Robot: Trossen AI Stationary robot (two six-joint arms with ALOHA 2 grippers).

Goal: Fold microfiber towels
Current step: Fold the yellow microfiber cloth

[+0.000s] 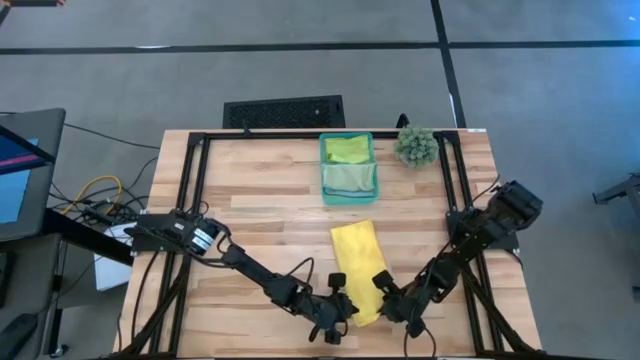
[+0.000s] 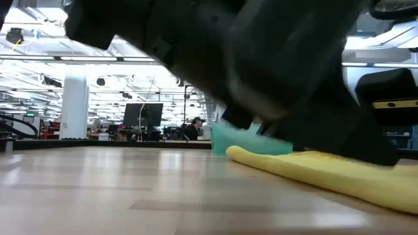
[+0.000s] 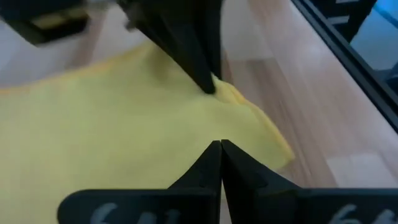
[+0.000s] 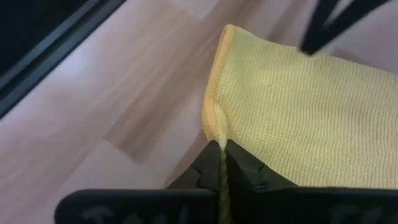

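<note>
Yellow towel, one, lies flat, right gripper pinching its near edge, left gripper shut and empty.

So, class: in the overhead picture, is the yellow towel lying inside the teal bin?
No, the yellow towel lies on the wooden table, apart from the teal bin.

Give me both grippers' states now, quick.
Left gripper: jaws shut, empty, over the yellow towel.
Right gripper: jaws shut on the yellow towel's edge.
</note>
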